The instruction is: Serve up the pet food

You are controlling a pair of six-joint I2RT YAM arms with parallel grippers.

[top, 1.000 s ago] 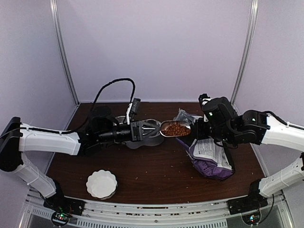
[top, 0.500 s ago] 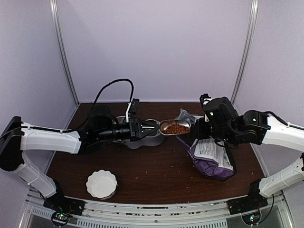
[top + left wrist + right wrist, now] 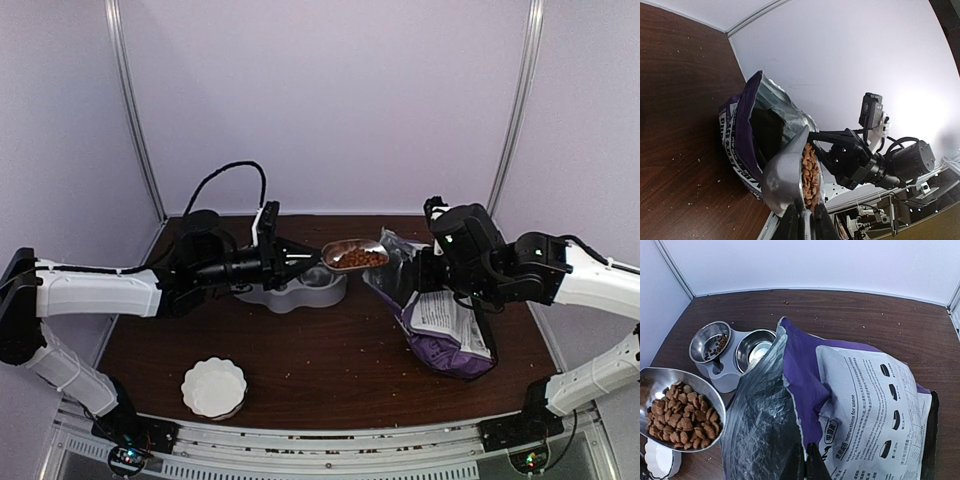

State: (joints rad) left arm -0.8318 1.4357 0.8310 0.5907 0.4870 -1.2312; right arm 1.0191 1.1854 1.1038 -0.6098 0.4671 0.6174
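Note:
The pet food [image 3: 357, 259] is a heap of reddish-brown kibble filling a shiny metal scoop [image 3: 340, 250]. My left gripper [image 3: 303, 262] is shut on the scoop's handle and holds it level in the air, just right of the grey double-bowl feeder [image 3: 280, 298]. In the left wrist view the scoop [image 3: 782, 175] and its pet food [image 3: 809, 172] sit right above the gripper [image 3: 804, 226]. My right gripper [image 3: 807, 466] is shut on the torn rim of the purple-and-white bag [image 3: 865, 405], holding its mouth open. A few pellets lie in the feeder's left bowl [image 3: 710, 342].
A white fluted dish [image 3: 213, 387] sits near the front left of the brown table. The bag [image 3: 445, 325] lies on the right half. The feeder's right bowl [image 3: 756, 349] stands beside the bag's mouth. Crumbs dot the tabletop; walls close the back and sides.
My left arm has lifted the loaded scoop and drawn it left and back, away from the bag's mouth, toward the feeder. The right gripper and bag have barely moved.

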